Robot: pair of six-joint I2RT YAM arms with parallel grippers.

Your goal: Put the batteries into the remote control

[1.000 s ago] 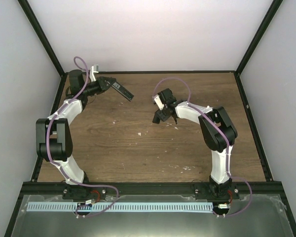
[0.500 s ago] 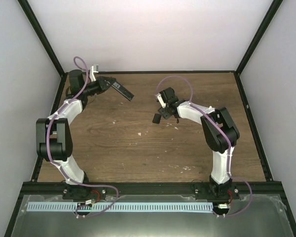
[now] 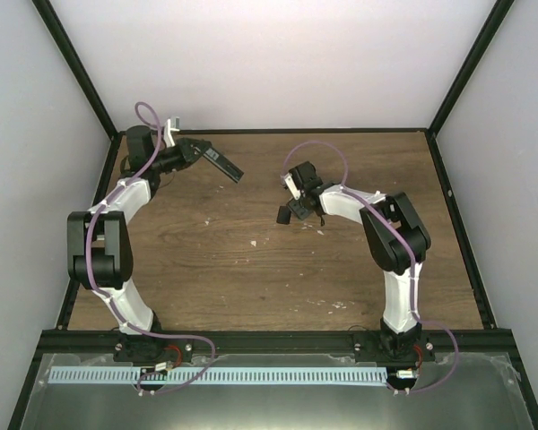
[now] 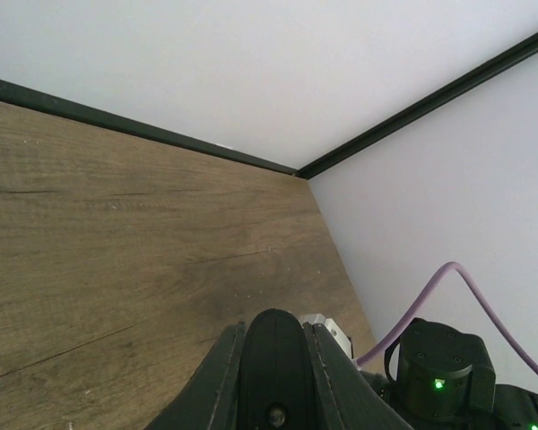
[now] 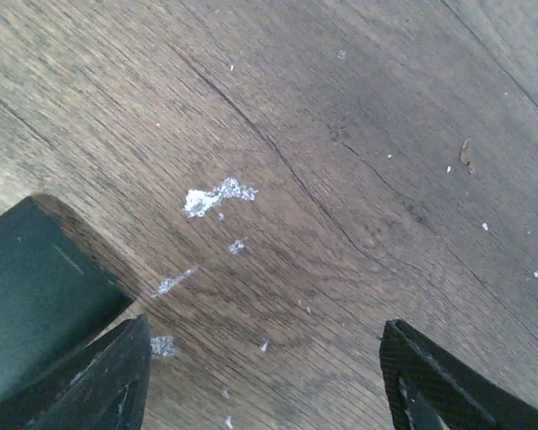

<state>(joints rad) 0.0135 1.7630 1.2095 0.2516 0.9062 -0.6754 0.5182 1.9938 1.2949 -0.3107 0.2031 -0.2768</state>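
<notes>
My left gripper [image 3: 202,152] is raised at the back left and is shut on one end of the slim black remote control [image 3: 224,165], which juts out to the right above the table. In the left wrist view the remote control's rounded end [image 4: 273,376] sits tight between the jaws of the left gripper [image 4: 273,336]. My right gripper [image 3: 298,208] hovers low over the table's middle and is open. In the right wrist view only bare wood lies between the fingers of the right gripper [image 5: 267,358]. The batteries are out of view.
A small black squarish cover piece [image 3: 284,215] lies on the wood just left of the right gripper, and it shows as a dark slab [image 5: 36,296] in the right wrist view. Pale chipped specks [image 5: 217,195] dot the boards. Black frame rails [image 3: 269,132] and white walls bound the table.
My right gripper has drawn back slightly to the right, and the black cover piece now lies apart from it on the table. The left arm and remote control have not moved.
</notes>
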